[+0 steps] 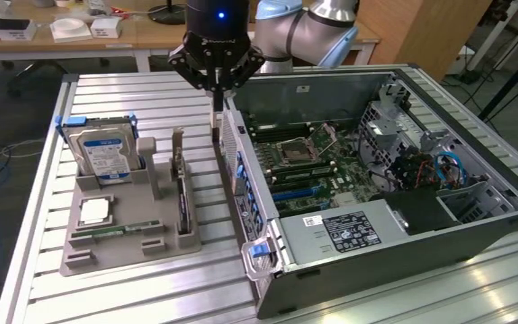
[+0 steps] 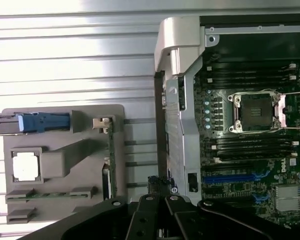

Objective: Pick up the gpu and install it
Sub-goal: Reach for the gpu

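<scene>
One gpu (image 1: 181,185) stands on edge in the gray tray (image 1: 106,253), just beside the computer case (image 1: 475,229). The arm (image 1: 318,27) points straight down, and the gripper (image 1: 216,108), fingers pressed together and empty, hovers at the case's tray-side wall.

Grey tray (image 1: 115,255), blue-labelled drive (image 1: 104,156), gpu (image 1: 183,202) — seemingly green

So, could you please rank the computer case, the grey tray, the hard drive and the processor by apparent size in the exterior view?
Largest to smallest:
1. computer case
2. grey tray
3. hard drive
4. processor
The gaps are plain; nothing ties.
</scene>
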Tool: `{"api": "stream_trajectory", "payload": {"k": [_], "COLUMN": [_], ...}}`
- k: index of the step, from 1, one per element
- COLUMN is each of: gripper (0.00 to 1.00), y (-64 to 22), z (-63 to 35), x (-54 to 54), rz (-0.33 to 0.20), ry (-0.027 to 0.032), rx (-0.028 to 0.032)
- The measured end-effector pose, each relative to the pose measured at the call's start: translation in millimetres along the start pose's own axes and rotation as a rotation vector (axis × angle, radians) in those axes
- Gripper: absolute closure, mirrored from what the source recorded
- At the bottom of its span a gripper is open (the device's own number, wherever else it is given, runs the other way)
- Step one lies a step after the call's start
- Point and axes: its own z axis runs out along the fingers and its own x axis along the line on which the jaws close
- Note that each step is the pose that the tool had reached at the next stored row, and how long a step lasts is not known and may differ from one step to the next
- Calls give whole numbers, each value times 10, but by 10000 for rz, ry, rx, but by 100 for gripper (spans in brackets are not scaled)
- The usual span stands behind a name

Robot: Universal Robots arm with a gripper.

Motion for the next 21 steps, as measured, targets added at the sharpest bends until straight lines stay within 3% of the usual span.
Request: {"api": "stream_trajectory", "payload": {"k": [13, 21], "gripper": [89, 89], "y": [-31, -46], "z": [18, 22], "x": [404, 590], "rz": [0, 0], "ry": [0, 0], "rx": [-1, 0]}}
